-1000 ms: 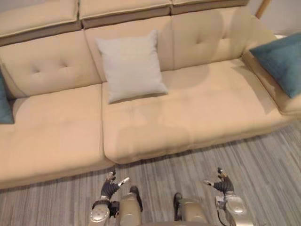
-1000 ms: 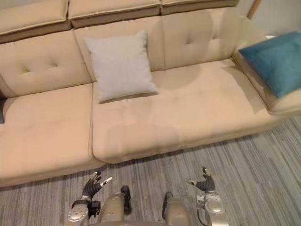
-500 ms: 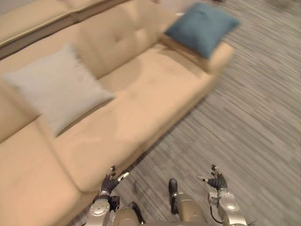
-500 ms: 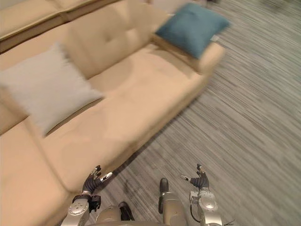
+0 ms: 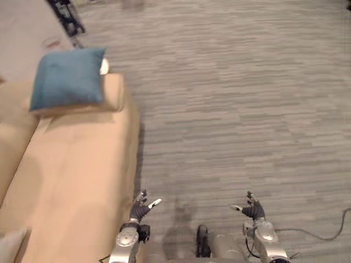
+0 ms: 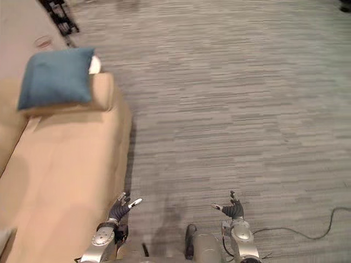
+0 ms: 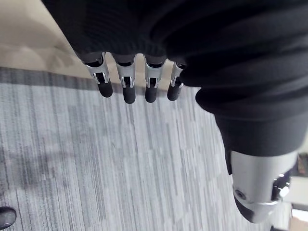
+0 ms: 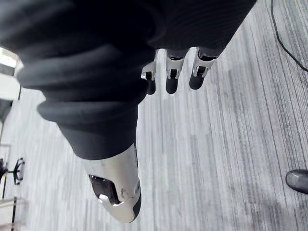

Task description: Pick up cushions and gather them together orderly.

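Head views: we're only approaching, nothing grabbed. The teal square fabric cushion (image 5: pixel 68 78) sits on the armrest of the beige padded sofa (image 5: pixel 77 181), well ahead of our left hand (image 5: pixel 141 207). Our right hand (image 5: pixel 253 210) hangs over grey striped carpet (image 5: pixel 230 109). Next we'd step closer and reach.

Left wrist view: fingers (image 7: pixel 126 89) loosely straight, empty.

Right wrist view: same deal.

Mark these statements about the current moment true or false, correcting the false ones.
1. The blue cushion rests on the armrest of the sofa. True.
2. The left hand grips a cushion. False: the left hand is open and empty.
3. The right hand is open, above the carpet. True.
4. The sofa is dark green. False: the sofa is beige.
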{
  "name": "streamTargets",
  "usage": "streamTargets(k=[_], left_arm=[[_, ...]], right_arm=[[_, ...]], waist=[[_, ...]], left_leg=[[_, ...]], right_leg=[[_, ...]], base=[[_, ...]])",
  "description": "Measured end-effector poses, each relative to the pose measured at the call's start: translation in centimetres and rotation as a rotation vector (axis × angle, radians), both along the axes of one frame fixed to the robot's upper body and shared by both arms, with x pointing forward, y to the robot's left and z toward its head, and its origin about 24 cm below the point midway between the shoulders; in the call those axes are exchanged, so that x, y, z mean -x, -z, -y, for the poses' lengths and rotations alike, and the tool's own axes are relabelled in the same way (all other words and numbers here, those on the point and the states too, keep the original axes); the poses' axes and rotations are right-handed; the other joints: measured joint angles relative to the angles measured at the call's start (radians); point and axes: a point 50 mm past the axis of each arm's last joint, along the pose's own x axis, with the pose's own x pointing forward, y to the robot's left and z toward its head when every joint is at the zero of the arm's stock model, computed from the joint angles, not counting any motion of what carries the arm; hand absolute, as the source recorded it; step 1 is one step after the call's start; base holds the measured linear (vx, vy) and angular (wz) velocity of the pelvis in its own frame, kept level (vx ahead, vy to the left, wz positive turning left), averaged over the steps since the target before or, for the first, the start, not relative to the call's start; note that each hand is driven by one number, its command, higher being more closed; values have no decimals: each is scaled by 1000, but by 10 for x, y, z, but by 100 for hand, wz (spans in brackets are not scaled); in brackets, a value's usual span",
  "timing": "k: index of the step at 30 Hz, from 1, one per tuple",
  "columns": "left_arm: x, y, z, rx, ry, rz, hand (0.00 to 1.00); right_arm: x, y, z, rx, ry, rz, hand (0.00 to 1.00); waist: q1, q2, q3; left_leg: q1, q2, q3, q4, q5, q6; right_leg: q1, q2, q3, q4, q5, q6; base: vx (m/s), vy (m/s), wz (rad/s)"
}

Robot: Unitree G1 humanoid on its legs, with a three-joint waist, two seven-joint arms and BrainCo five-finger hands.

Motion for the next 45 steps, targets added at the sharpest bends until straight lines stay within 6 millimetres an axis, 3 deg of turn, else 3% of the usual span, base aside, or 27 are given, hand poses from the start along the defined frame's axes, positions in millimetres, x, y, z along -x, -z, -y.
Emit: streamTargets(k=[1, 4, 6, 7, 9, 11, 13, 15, 17, 19, 21, 22, 23, 24, 25, 26, 27, 28, 30, 32, 35, 36, 38, 40, 42, 43, 45], left_arm=[[1, 0, 1, 1, 0, 0, 0], [0, -1, 1, 5, -16, 8, 0], [1, -1, -2, -1, -34, 8, 0], [5, 0, -5, -7, -44, 1, 0], [4, 0, -3, -5, -47, 1, 0], [6, 1, 2, 9, -36, -7, 0], [7, 2, 2, 7, -31, -13, 0], [0, -2, -2, 5, -41, 7, 0], [-8, -5, -3, 8, -44, 31, 0], [-13, -7, -6, 11, -60, 38, 0], [-10, -5, -12, -3, -90, 29, 0], [-6, -3, -13, -6, -96, 16, 0], [-2, 1, -13, -4, -110, -6, 0], [0, 4, -8, 14, -116, -18, 0], [2, 5, -6, 22, -120, -23, 0], [4, 6, -4, 40, -141, -32, 0], [6, 8, -1, 49, -145, -40, 0], [8, 9, 0, 52, -142, -48, 0], [6, 7, -1, 51, -140, -39, 0], [3, 6, -1, 49, -140, -28, 0], [4, 6, -1, 52, -141, -32, 0], [6, 7, -2, 49, -144, -36, 0], [10, 8, -13, 25, -170, -44, 0], [14, 10, -15, 28, -191, -62, 0], [22, 14, -14, 32, -190, -93, 0], [23, 14, -15, 28, -192, -95, 0], [23, 14, -17, 20, -190, -97, 0]], right_arm=[[1, 1, -1, 0, -4, -10, 0], [-3, -1, 3, 16, -11, -7, 0], [-6, 1, -1, 7, -14, -13, 0], [-6, 2, -7, -10, -17, -14, 0], [-5, 4, -6, -10, -11, -26, 0], [-2, 7, -5, -8, -4, -50, 0], [4, 10, -6, 3, -19, -71, 0], [-4, 7, -8, 5, -31, -51, 0], [-11, 3, -6, 15, -36, -35, 0], [-10, 2, 1, 34, -33, -40, 0], [0, 8, 3, 31, -21, -77, 0], [4, 10, 2, 28, -19, -88, 0], [12, 13, 6, 33, -7, -109, 0], [15, 13, 9, 35, 8, -113, 0], [14, 12, 10, 35, 8, -108, 0], [9, 9, 8, 34, 0, -85, 0], [7, 7, 7, 29, 0, -69, 0], [5, 6, 4, 19, 8, -59, 0], [3, 5, 2, 4, 17, -41, 0], [2, 2, 6, -2, 52, -21, 0], [9, 3, 19, 24, 95, -34, 0], [15, 5, 24, 36, 102, -53, 0], [18, 10, 16, 17, 94, -77, 0], [14, 10, 14, 11, 94, -77, 0], [14, 10, 15, 15, 93, -85, 0], [14, 11, 15, 14, 91, -88, 0], [17, 12, 14, 14, 86, -98, 0]], waist=[[6, -3, 3], [50, 19, 3], [76, 23, -12], [76, -25, -31], [75, -62, -38], [66, -65, -34], [45, -58, -32], [43, -42, -33], [39, -22, -20], [20, 4, -6], [23, -27, -12], [22, -40, -18], [4, -30, -23], [-5, 5, -40], [-3, 13, -43], [9, 28, -35], [25, 32, -28], [28, 28, -21], [41, 11, -14], [47, -7, -10], [47, 26, -14], [48, 37, -14], [57, -9, -38], [53, -31, -37], [53, -39, -42], [47, -41, -43], [37, -41, -44]], left_leg=[[-52, -35, -10, -112, -4, 1], [-93, -123, -36, -573, 70, -73], [-85, -139, -36, -654, 193, 17], [-90, -186, -16, -610, 176, 87], [-69, -224, 8, -589, 113, 124], [31, -260, 11, -585, 48, 160], [151, -280, -2, -610, 5, 178], [262, -287, -39, -700, -2, 179], [318, -274, -71, -751, -1, 179], [370, -249, -115, -767, -6, 164], [434, -255, -164, -745, -67, 62], [444, -259, -176, -730, -85, 44], [446, -244, -220, -658, -120, 40], [385, -200, -230, -518, -108, 16], [351, -192, -218, -445, -90, -9], [270, -146, -166, -248, 7, -27], [207, -91, -125, -100, 55, -22], [143, -28, -53, 40, 24, 21], [84, -8, -1, 52, 6, 49], [-2, -21, 60, -131, -12, 49], [-42, -37, 185, -521, 72, 15], [-42, -30, 255, -586, 165, 86], [-45, -69, 379, -555, 93, 169], [-63, -91, 341, -474, 6, 189], [-17, -170, 260, -456, -46, 215], [2, -191, 232, -460, -56, 219], [101, -255, 111, -516, -64, 224]], right_leg=[[36, -7, 21, -17, -14, 10], [100, -4, 75, -63, -41, 45], [129, -4, 109, -54, -89, 76], [134, -51, 119, -14, -138, 117], [69, -101, 120, 184, -162, 167], [-55, -162, 107, 565, -26, 287], [-100, -225, 23, 739, -46, 210], [-187, -245, -97, 667, -94, 148], [-244, -199, -107, 489, -103, 152], [-256, -121, -47, 177, -35, 176], [-246, -83, 70, -126, 197, 179], [-247, -86, 90, -127, 215, 170], [-258, -87, 97, -35, 312, 147], [-260, -78, 40, 33, 240, 126], [-252, -73, 27, 38, 218, 120], [-203, -55, 9, 27, 189, 101], [-143, -43, 0, -7, 175, 92], [-49, -35, -15, -61, 166, 81], [45, -50, -31, -125, 162, 79], [128, -87, -79, -194, 140, 109], [191, -108, -161, -212, 88, 162], [219, -106, -192, -209, 62, 184], [235, -167, -244, -170, 1, 231], [228, -216, -275, -56, -59, 269], [167, -320, -260, 282, -36, 305], [135, -343, -238, 392, 5, 305], [36, -326, -164, 656, -60, 278]], base=[[408, 171, -53], [390, 196, -55], [537, 262, -54], [465, 208, -22], [542, 197, -4], [635, 251, 2], [643, 195, 19], [620, 108, 19], [536, 29, 40], [528, -14, 69], [558, -92, 81], [731, -247, 109], [639, -237, 123], [768, -277, 115], [617, -209, 62], [587, -201, 24], [653, -200, 25], [514, -137, 29], [413, -89, 32], [380, -9, 47], [380, 143, 76], [354, 175, 85], [446, 224, 98], [466, 236, 95], [549, 316, 121], [497, 234, 147], [525, 120, 158]])
